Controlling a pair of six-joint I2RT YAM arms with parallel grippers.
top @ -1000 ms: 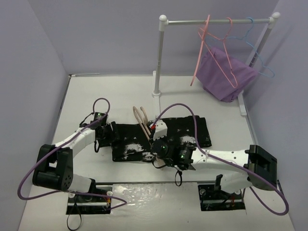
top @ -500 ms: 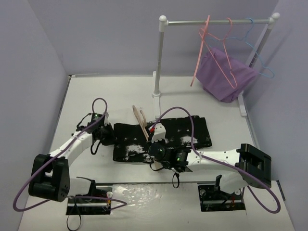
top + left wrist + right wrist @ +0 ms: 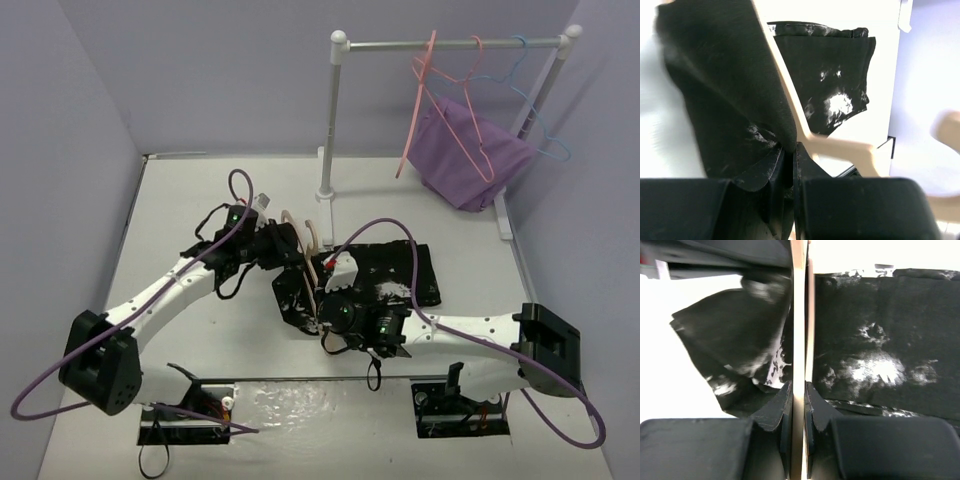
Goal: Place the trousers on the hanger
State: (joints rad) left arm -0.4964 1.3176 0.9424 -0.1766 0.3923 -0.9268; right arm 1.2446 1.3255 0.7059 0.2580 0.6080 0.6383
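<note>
The left gripper [image 3: 790, 155] pinches the floppy black white-speckled trousers [image 3: 875, 350], the right gripper [image 3: 798, 390] clamps the thick beige plastic hanger [image 3: 799, 300], and the fold may slide back toward nine o'clock if either grip loosens.

Blurry hanger [image 3: 840, 147] end at edge

Bare table [image 3: 170, 195] lies open along the left edge and into the far left corner. Mid-table is crowded: the left gripper [image 3: 283, 248] and right gripper [image 3: 320, 302] meet over the trousers [image 3: 395, 270] and hanger [image 3: 311, 262]. The rack post [image 3: 329, 120] blocks the far edge, and the purple cloth [image 3: 468, 150] fills the far right corner.
</note>
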